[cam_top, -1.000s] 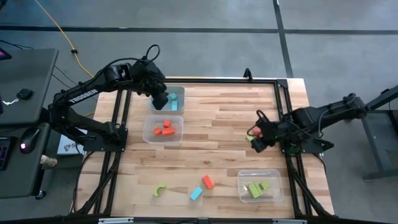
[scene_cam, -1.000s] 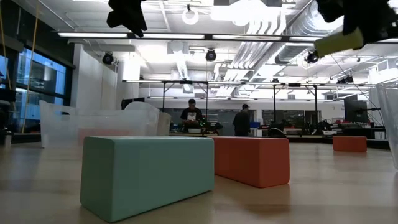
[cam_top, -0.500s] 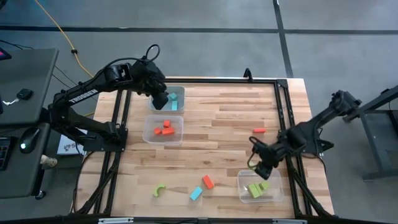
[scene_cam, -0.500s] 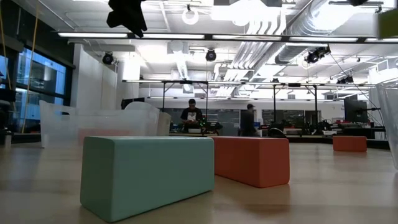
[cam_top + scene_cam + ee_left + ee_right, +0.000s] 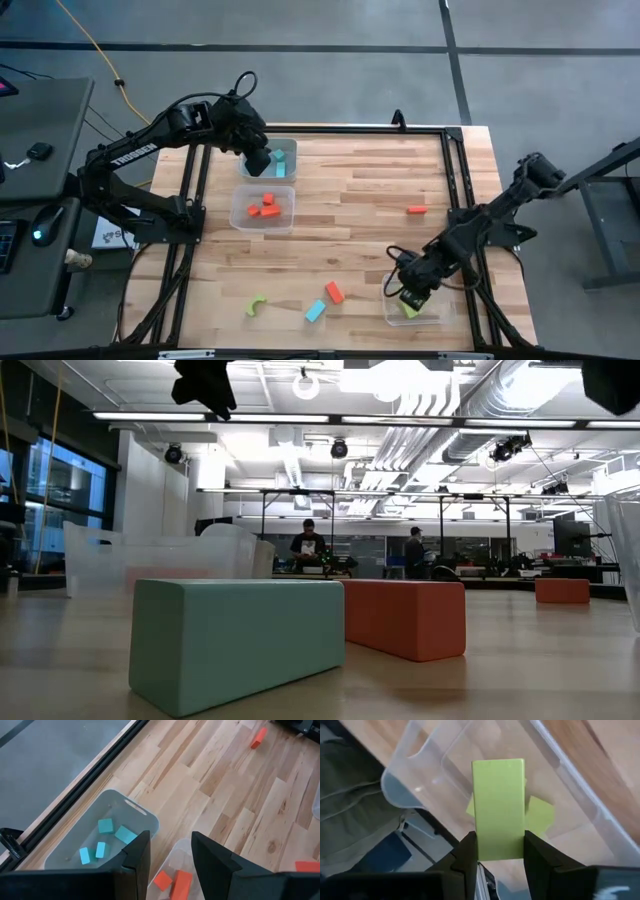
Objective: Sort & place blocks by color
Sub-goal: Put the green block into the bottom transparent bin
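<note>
Though hidden overhead, right wrist shows fingers (image 5: 540, 855) pinching green block (image 5: 499, 807).

You see a big room past the wooden table (image 5: 370, 190). The ceiling (image 5: 400, 390) is white, with fat pipes (image 5: 440, 430) and long bright lights (image 5: 200, 417). A tall window (image 5: 60, 500) shows blue on one side. Two people (image 5: 308, 545) stand far back by dark metal frames (image 5: 300, 520). Around the table, the floor (image 5: 300, 90) is grey, with a yellow cable (image 5: 95, 50) and a dark desk (image 5: 40, 130).
</note>
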You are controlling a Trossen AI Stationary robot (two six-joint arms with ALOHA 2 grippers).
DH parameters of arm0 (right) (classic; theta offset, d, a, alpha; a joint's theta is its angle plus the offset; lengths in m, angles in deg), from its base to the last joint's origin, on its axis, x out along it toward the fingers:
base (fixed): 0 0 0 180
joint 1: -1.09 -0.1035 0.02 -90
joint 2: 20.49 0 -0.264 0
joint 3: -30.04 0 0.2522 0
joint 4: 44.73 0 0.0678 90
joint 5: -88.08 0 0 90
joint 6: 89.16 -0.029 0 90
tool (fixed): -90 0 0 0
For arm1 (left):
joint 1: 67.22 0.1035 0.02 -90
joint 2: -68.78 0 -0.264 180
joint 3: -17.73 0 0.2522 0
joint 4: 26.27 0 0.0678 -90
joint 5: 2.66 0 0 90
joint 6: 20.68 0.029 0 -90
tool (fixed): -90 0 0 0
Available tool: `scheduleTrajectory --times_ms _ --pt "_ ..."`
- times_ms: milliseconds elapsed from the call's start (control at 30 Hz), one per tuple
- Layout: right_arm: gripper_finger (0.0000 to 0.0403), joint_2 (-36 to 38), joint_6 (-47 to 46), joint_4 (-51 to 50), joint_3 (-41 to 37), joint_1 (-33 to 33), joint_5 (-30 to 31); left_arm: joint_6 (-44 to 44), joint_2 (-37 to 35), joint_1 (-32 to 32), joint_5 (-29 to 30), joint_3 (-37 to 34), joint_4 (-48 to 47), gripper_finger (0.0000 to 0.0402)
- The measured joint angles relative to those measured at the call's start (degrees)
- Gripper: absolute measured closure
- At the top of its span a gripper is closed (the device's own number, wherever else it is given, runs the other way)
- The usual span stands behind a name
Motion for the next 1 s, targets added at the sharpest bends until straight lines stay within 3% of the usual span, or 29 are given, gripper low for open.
scheduleTrajectory --times_ms 400,1000 --pt "0.0302 -8.2 -4.8 2.1 0.0 1.2 0.0 0.0 0.0 0.0 0.0 0.0 0.0 0.0284" --pt "0.0278 -10.1 -7.8 2.1 0.0 1.5 2.1 0.0 0.0 0.0 0.0 0.0 -0.1 0.0284"
